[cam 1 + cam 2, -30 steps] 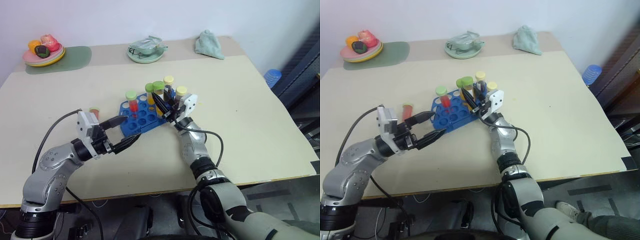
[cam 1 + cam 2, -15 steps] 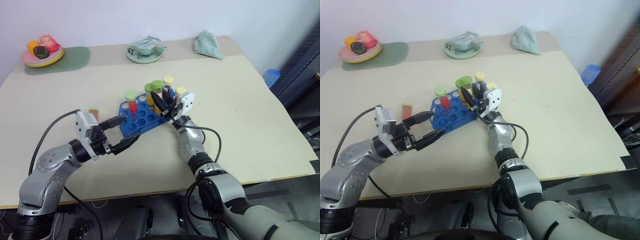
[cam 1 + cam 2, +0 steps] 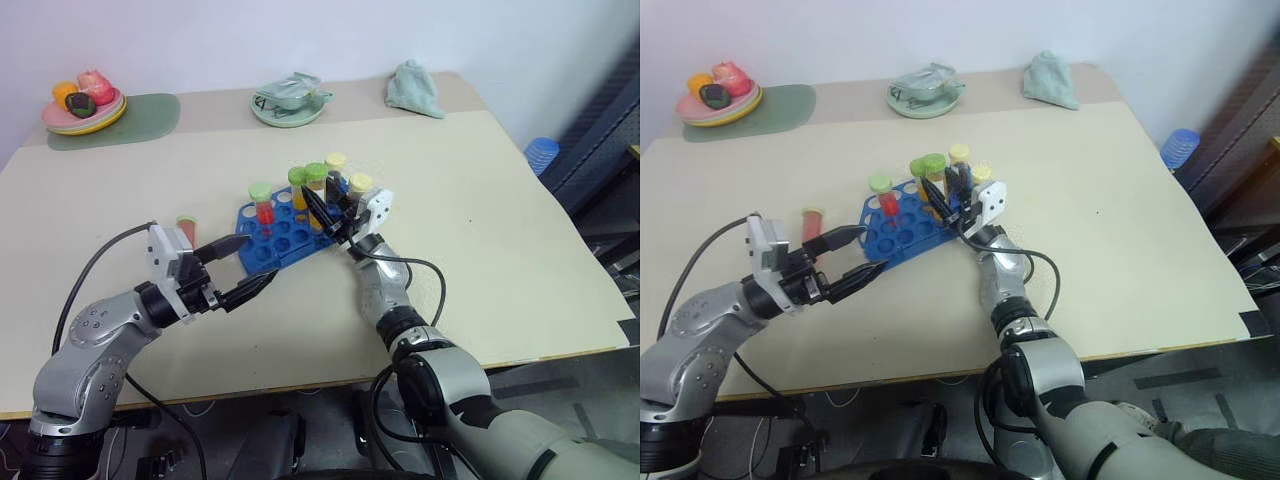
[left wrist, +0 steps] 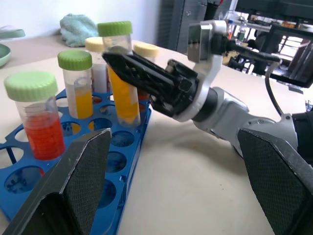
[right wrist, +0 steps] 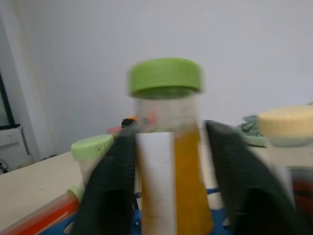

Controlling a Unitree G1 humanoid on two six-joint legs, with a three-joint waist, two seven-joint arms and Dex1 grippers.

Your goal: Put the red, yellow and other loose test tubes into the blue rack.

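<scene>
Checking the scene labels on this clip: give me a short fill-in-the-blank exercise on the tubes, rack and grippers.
1. The right gripper has its fingers on either side of a green-capped tube of ____ liquid.
2. That tube stands in a rack coloured ____.
3. One red tube lies loose on the table, on the rack's ____ side.
4. The left gripper holds nothing; its fingers are ____.

Missing words: yellow; blue; left; open.

Capped plastic test tubes, bright blue holed plastic rack [image 3: 272,236].
Several tubes upright in rack; one red-filled tube [image 3: 187,230] lies loose on table, left of rack.
</scene>
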